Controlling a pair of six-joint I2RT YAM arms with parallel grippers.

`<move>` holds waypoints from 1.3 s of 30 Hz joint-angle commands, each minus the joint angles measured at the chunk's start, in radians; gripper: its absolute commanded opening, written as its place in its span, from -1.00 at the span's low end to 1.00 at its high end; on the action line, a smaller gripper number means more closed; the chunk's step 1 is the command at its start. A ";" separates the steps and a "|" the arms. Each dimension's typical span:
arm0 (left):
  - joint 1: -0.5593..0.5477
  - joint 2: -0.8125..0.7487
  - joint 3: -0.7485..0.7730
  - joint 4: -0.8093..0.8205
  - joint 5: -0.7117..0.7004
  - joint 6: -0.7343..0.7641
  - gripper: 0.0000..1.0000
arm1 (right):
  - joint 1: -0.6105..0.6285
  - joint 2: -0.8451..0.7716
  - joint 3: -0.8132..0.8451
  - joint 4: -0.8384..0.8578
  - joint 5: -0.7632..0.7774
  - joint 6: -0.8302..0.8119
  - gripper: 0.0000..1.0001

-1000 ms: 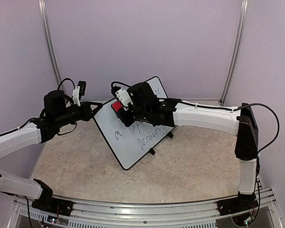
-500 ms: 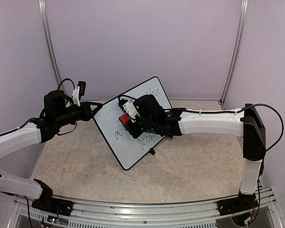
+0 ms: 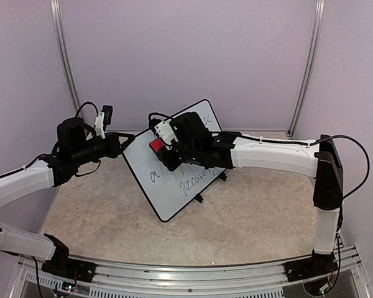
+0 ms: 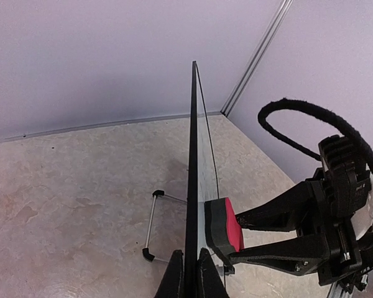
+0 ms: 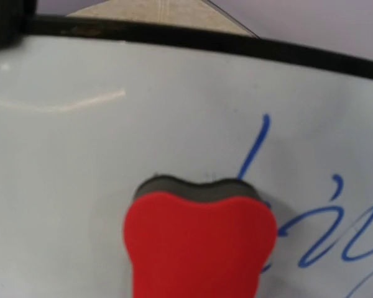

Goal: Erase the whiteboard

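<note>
Jaws on the left arm [image 3: 25, 180] pinch the whiteboard [image 3: 166, 200] edge tight, holding it tilted up on the worktop [image 3: 255, 205]. Right jaws squeeze the red eraser [image 3: 155, 145], pressed flat on the board (the wiping step). Next, it should rub over the blue words [image 3: 196, 180] beside it.

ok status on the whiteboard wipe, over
Left gripper shut on the whiteboard edge. Right gripper shut on the red eraser, pad against the board. Handwriting not yet wiped. Nothing seen in the way.
</note>
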 commanded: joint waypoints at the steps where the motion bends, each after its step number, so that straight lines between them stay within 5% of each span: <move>1: -0.013 -0.029 0.021 0.077 0.041 0.026 -1.00 | 0.018 0.027 -0.022 -0.018 0.009 -0.009 -0.48; 14: -0.012 -0.028 0.021 0.079 0.046 0.022 -1.00 | 0.035 -0.053 -0.245 0.025 0.071 0.036 -0.48; 31: -0.012 -0.026 0.021 0.079 0.047 0.025 -1.00 | -0.033 0.107 0.146 -0.070 0.075 -0.048 -0.47; 39: -0.012 -0.026 0.021 0.079 0.048 0.024 -1.00 | -0.044 0.124 0.144 -0.071 0.087 -0.049 -0.46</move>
